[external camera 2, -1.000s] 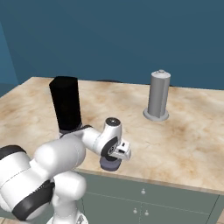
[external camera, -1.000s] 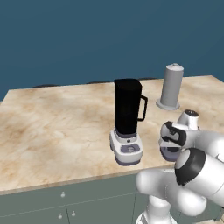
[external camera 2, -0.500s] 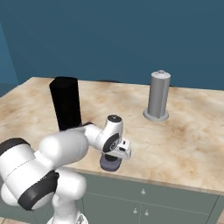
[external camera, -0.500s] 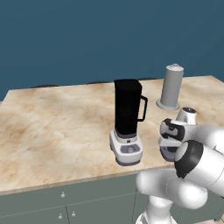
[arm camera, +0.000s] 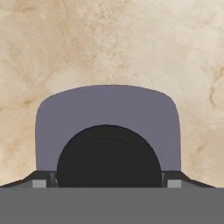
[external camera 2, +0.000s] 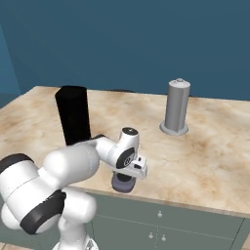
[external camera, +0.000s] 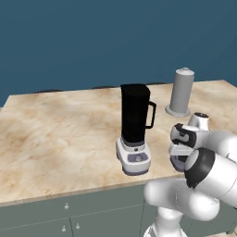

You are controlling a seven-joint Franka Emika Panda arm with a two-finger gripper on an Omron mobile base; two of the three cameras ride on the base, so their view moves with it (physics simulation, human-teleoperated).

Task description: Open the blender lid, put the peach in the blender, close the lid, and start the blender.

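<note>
The blender lid [external camera 2: 123,183] lies on the counter [external camera 2: 210,156], right of the blender [external camera: 134,129].

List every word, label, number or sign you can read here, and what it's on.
None can be read.
Blender base: the button panel shows small marks, too small and blurred to read.
Blender lid, grey cylinder, counter: no text.

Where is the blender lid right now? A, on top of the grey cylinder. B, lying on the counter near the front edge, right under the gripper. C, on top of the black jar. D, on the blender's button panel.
B: the blender lid lies flat on the marble counter below the gripper, and the hand view shows its grey cap and black knob against the marble.
</note>
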